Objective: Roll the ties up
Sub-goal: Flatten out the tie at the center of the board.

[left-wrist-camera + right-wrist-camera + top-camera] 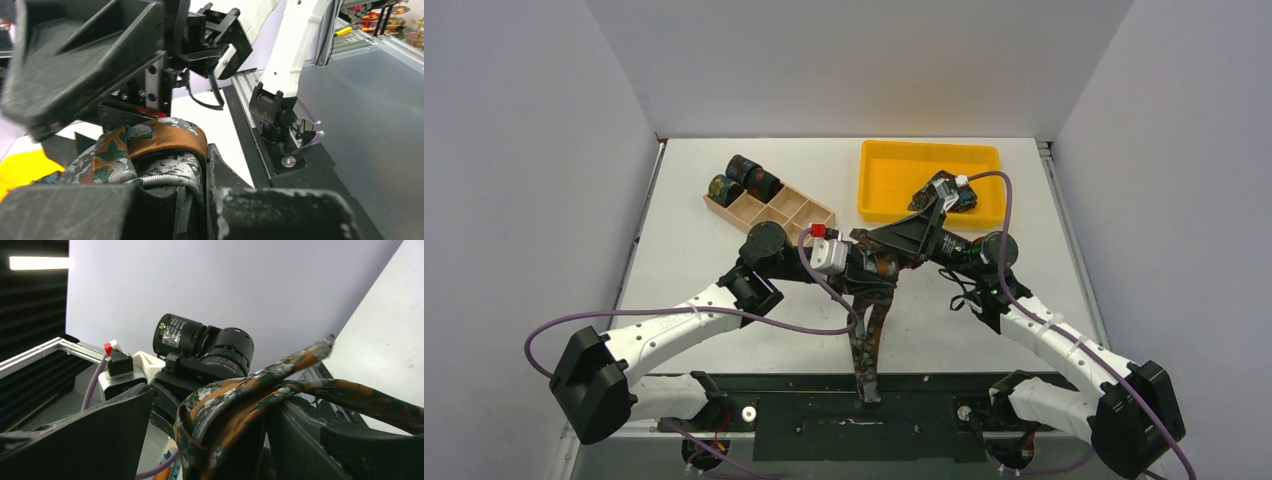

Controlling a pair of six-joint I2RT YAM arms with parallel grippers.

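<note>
Left claw (202, 175) is clamped tight on the fold of the brown-rust, grey-and-green-speckled fabric necktie (867, 340), and the tail hangs straight below it toward the bench (924, 330) edge! The right claw (210, 435), just beside it, stands wide with a loop of the strip draped over one finger, nothing pinched. That cloth looks light, floppy and slippery, so I'd grip across its full width, close beside the left claw's fold.

White surface (689, 235) enclosed by plain pale grey walls (854, 60) left, back, right; black strip (824, 440) along near edge; soft even light.
</note>
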